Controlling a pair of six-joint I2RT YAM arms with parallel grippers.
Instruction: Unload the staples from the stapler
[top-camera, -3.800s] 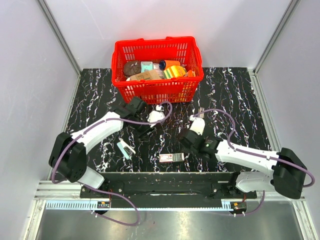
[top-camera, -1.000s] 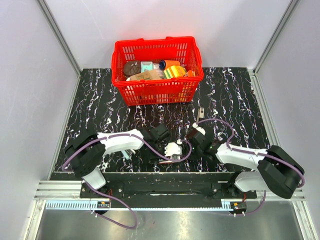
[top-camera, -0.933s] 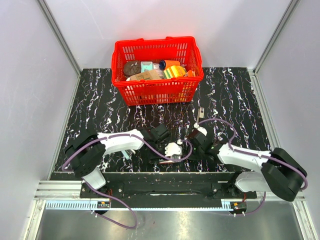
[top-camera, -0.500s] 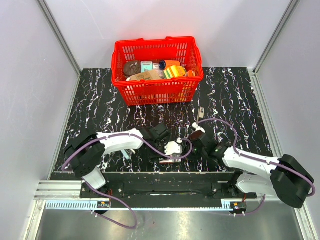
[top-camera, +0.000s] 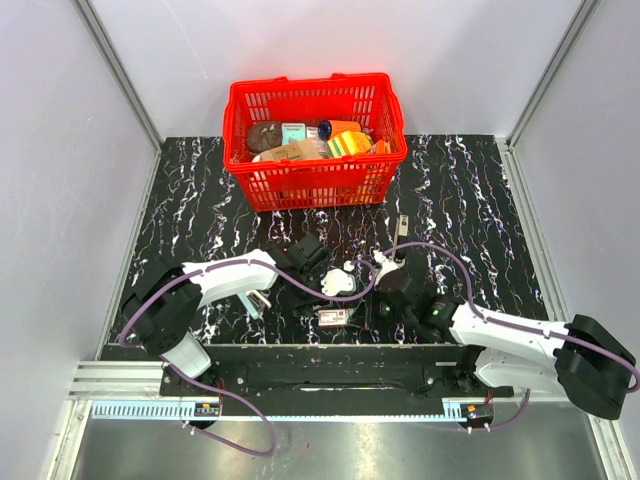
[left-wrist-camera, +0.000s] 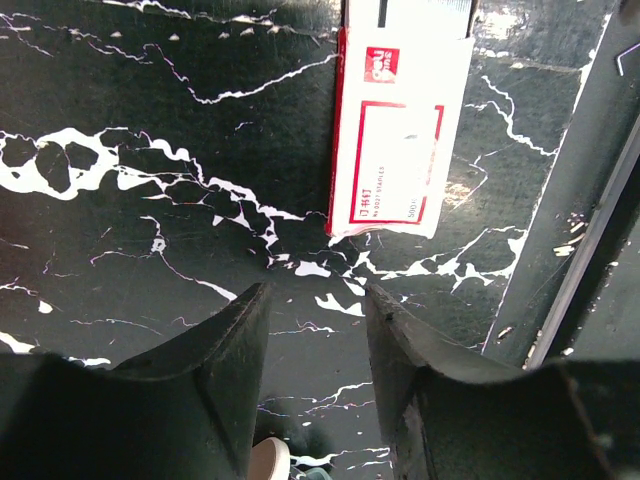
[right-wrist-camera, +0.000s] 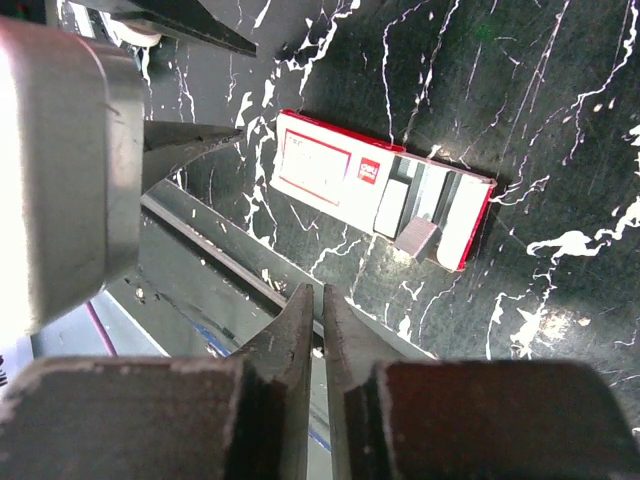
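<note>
Sitting at the far edge of marbled black table (top-camera: 470, 190): red basket (top-camera: 300, 185). Left gripper (left-wrist-camera: 315, 300) hovering partly open, empty, near staple carton (left-wrist-camera: 395, 130); right gripper (right-wrist-camera: 320, 300) hanging nearly closed, empty. Stapler (top-camera: 254, 301) lying on table beside left forearm, untouched.

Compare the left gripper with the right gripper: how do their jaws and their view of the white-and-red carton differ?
The left gripper stands open, the black marble table showing in its gap; the right gripper is nearly shut, only a slit left. The carton lies lengthwise ahead of the left gripper, but slanted across ahead of the right gripper. Neither visibly holds anything.
</note>
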